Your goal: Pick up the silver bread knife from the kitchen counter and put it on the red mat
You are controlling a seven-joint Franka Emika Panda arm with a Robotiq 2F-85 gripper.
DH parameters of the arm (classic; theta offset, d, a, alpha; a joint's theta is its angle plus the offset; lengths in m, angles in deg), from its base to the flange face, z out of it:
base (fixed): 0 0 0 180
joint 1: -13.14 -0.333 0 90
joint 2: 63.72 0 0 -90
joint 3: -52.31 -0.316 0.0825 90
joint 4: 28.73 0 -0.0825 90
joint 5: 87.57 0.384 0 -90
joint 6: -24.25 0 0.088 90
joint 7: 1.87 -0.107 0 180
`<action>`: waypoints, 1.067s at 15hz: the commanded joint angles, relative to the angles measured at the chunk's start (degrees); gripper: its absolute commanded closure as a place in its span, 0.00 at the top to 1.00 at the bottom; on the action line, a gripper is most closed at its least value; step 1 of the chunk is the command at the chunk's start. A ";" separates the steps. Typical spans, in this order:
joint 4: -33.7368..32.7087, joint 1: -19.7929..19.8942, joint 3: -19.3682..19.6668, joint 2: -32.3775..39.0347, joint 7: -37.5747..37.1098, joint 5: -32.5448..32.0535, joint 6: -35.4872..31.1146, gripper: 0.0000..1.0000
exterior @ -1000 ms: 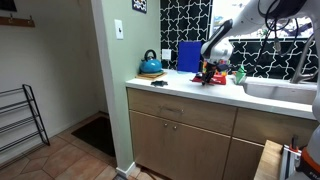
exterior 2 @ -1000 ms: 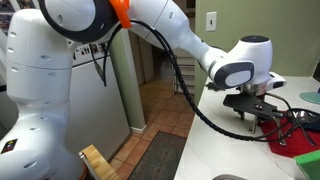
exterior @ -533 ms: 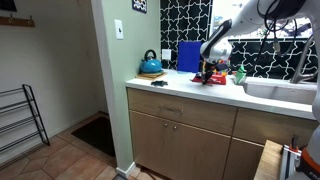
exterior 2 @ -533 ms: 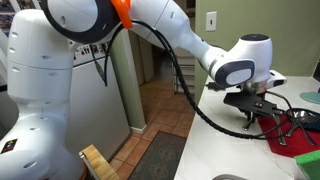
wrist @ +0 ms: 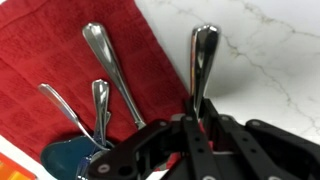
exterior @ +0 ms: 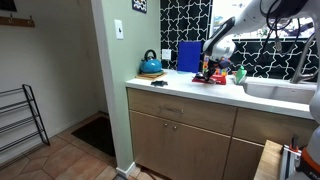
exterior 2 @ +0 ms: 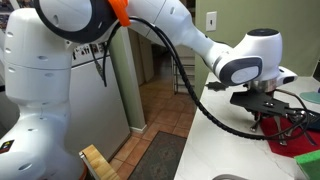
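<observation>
In the wrist view my gripper [wrist: 196, 128] is shut on the silver bread knife [wrist: 203, 55]. Its shiny handle points away from the jaws over the white kitchen counter [wrist: 270, 50], just beside the edge of the red mat [wrist: 50, 50]. The blade is hidden under the fingers. Whether the knife is off the surface I cannot tell. In both exterior views the gripper [exterior: 210, 68] [exterior 2: 263, 116] hangs low over the red mat [exterior: 213, 81] [exterior 2: 292, 137] on the kitchen counter [exterior: 190, 92].
Three other silver utensils [wrist: 112, 70] and a dark blue piece [wrist: 70, 158] lie on the mat. A blue kettle [exterior: 151, 65] and an upright blue board [exterior: 188, 55] stand on the counter. The sink [exterior: 280, 90] is beside the mat. Black cables [exterior 2: 300, 105] trail near the gripper.
The jaws have closed on the knife handle. In one exterior view the wrist has shifted a little to the right.
</observation>
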 commanded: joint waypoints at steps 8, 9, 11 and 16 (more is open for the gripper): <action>-3.54 4.42 -2.31 1.51 16.92 1.36 0.67 0.03; -3.88 4.21 -2.09 1.88 17.02 0.91 0.37 0.03; -5.03 4.18 -1.99 2.96 17.25 0.68 0.38 0.03; -7.30 4.55 -2.22 5.44 17.36 0.38 0.53 0.03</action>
